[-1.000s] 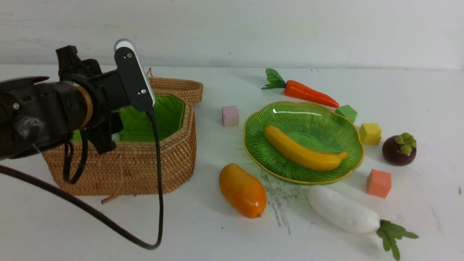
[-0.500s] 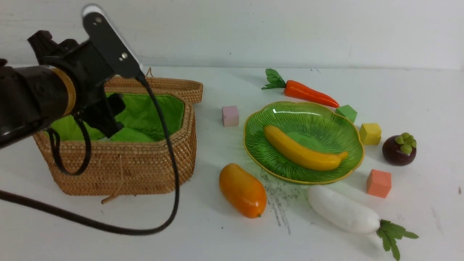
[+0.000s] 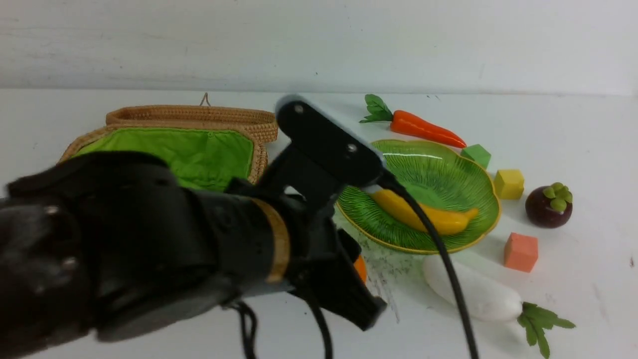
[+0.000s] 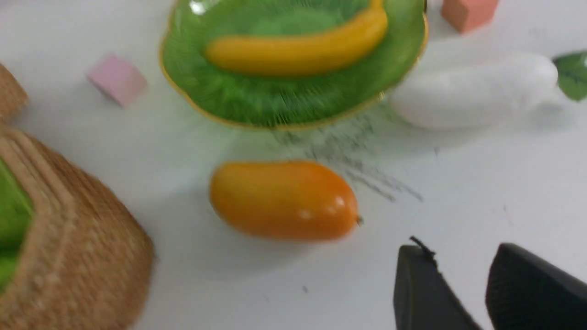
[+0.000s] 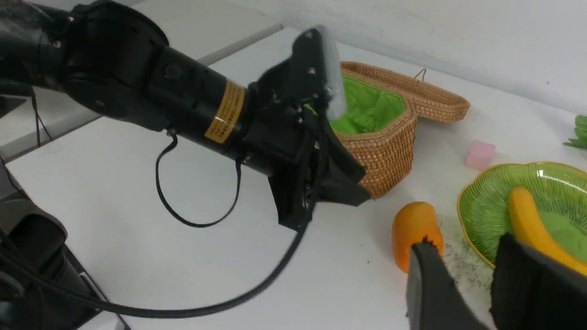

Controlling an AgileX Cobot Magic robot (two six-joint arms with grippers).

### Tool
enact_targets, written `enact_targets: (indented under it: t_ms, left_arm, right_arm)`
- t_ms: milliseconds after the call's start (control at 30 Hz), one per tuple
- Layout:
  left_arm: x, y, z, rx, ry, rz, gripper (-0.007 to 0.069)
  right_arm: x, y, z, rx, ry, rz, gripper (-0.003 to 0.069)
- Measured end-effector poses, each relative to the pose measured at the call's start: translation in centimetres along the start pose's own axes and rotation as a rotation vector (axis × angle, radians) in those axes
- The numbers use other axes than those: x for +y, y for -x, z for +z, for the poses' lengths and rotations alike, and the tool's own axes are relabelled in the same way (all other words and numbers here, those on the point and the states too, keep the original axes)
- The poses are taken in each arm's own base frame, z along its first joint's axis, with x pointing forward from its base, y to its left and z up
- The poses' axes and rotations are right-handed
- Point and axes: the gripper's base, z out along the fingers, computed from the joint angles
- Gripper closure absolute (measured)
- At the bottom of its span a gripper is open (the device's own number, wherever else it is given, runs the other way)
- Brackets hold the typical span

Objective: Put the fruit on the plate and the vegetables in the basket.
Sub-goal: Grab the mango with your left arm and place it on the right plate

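Your left arm fills the near left of the front view, so much is hidden there. Of the orange-yellow oval toy mango, only a sliver shows past the arm from the front. The left wrist view shows it whole but blurred, lying on the white surface between the brown woven wicker basket and the glossy green ribbed plate.

The left end effector sits near the mango without touching it. Its fingers are cut off by the frame edge, narrowly parted and empty. The right end effector looks the same, a slim gap with nothing in it.

The long yellow toy banana lies on the plate, one end covered by the arm's camera mount. The arm's cable crosses the long white toy radish, which is on the surface just beside the plate's near rim. The orange toy carrot lies beyond the plate. The dark purple toy mangosteen is to the plate's right. The arm hides the basket's front wall and much of its green-lined inside.
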Motion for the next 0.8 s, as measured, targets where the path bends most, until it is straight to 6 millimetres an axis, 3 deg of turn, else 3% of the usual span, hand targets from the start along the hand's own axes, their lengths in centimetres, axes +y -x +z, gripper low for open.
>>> enact_targets:
  t_ms: [133,233,500,567,800]
  left_arm:
    - [-0.5,1.2,0.9,0.178,0.033,-0.056,0.0507]
    - [-0.9,2.4,1.5,0.263,0.030,0.036,0.0531]
    - [-1.3,2.5,2.8,0.323,-0.038,0.486,0.0533]
    - [-1.1,2.6,3.2,0.318,-0.043,0.529,0.0533]
    - [3.7,4.6,6.3,0.304,-0.119,0.520,0.0533]
  right_arm:
    - [0.1,-0.2,0.0,0.026,0.010,0.000,0.0445]
    - [0.2,-0.4,0.0,0.045,0.017,0.000,0.0445]
    - [0.3,-1.1,-0.1,0.124,0.030,-0.009,0.0442]
    - [0.2,-1.3,-0.1,0.140,0.025,-0.014,0.0440]
    - [0.1,-1.5,-0.1,0.170,0.007,-0.005,0.0437]
